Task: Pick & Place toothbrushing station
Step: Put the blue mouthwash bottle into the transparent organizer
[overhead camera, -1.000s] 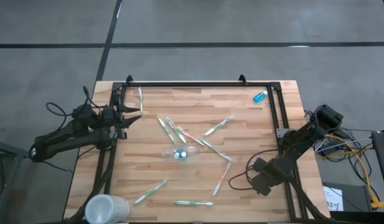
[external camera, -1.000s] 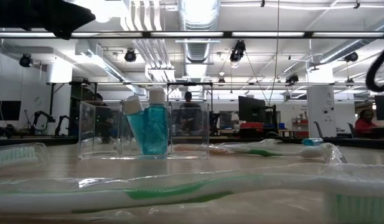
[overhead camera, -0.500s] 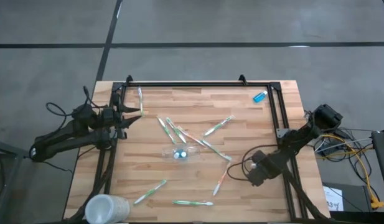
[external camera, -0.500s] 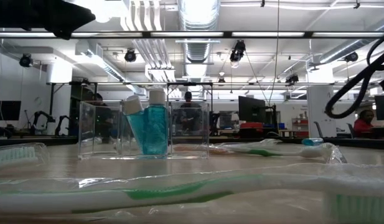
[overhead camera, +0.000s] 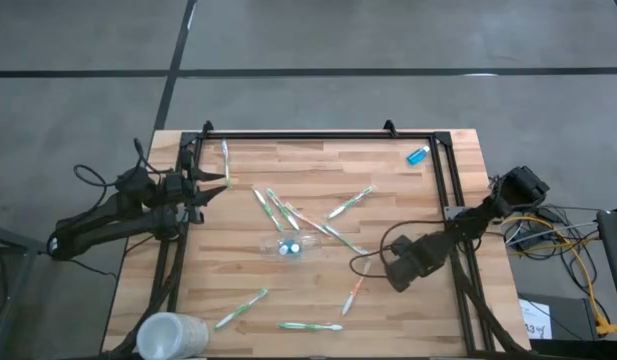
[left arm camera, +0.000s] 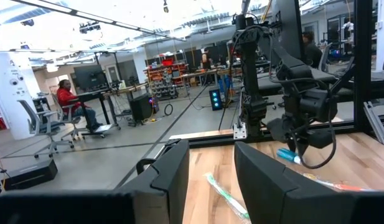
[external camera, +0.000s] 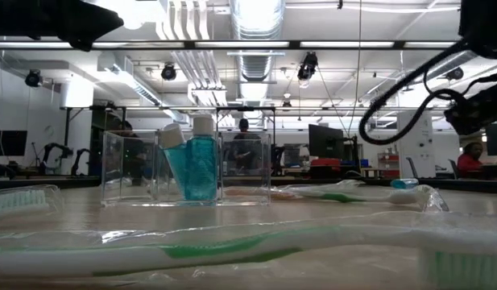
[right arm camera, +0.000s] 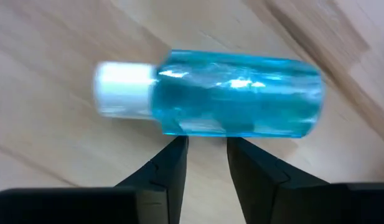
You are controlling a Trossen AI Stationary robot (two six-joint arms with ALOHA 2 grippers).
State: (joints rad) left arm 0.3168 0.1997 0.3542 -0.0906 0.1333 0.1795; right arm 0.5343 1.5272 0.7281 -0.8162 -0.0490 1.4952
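Clear plastic holder (overhead camera: 291, 246) stands mid-table, two blue tubes upright in it. It lies at about 9 o'clock from my right gripper (overhead camera: 400, 266) and at about 4 o'clock from the left gripper (overhead camera: 210, 184), which is parked at the table's left edge. Neither arm looks clearly nearer. Right fingers sit narrowly apart with nothing between them. The wrist view shows a blue tube (right arm camera: 238, 93) lying flat just past their tips, long axis across the gap. I can't match it to the loose tube (overhead camera: 417, 155) at 12 o'clock in the far corner. Left fingers are also apart and empty. Wrapped toothbrushes (overhead camera: 343, 238) lie between the right gripper and the holder, likely in the way. The frosted cup (overhead camera: 169, 335) is well clear at the near left corner.
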